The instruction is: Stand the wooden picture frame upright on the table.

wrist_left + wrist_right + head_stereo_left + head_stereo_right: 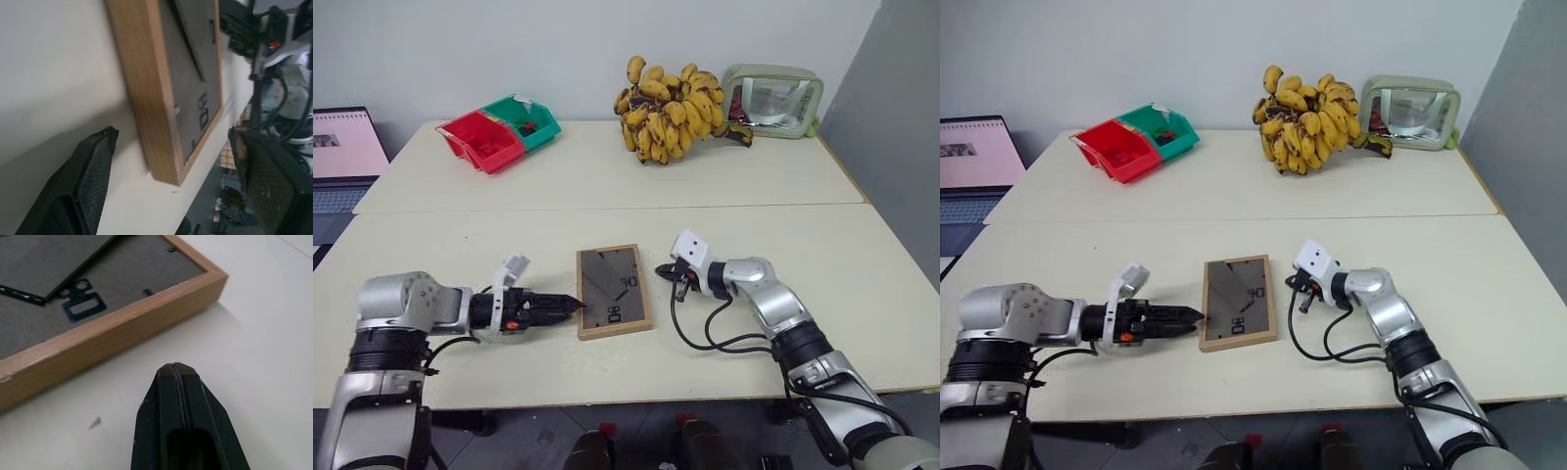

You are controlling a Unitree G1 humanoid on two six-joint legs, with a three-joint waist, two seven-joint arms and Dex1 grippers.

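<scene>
The wooden picture frame lies flat on the table with its dark back board and stand flap facing up. My left gripper points at the frame's left edge near its front corner. In the left wrist view it is open, one of its fingers on each side of that corner of the frame, not touching it. My right gripper is shut and empty just off the frame's right edge. Its closed tip hovers a little short of the wooden rim.
A bunch of bananas and a green-rimmed clear pouch sit at the back right. A red bin and a green bin stand at the back left. A laptop is off the table's left side.
</scene>
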